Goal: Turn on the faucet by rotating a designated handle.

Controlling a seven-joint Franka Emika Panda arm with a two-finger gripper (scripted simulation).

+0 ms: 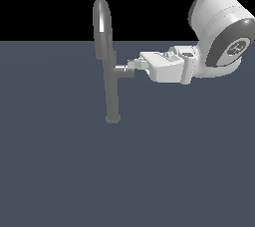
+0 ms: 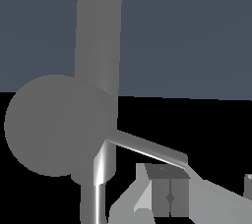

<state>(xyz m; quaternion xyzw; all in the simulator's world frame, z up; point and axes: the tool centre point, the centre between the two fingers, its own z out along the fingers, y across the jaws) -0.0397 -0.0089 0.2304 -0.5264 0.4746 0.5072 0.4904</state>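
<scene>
The faucet (image 1: 110,79) is a tall grey gooseneck tube standing on the dark floor, with a short side stub (image 1: 122,71) pointing to the exterior view's right. My gripper (image 1: 133,65) reaches in level from that side, its fingertips at the stub's end. In the wrist view the stub's round end (image 2: 54,125) looms large in front of the faucet tube (image 2: 98,31). The handle (image 2: 147,148), a thin grey rod, slants away from the stub. Its tip ends right at one finger (image 2: 167,196). My gripper (image 2: 207,191) is closed; the other finger shows right beside the first.
The white arm (image 1: 219,32) fills the upper part of the exterior view's right. The faucet's small base collar (image 1: 113,119) rests on the flat dark grey floor (image 1: 124,181). Nothing else shows.
</scene>
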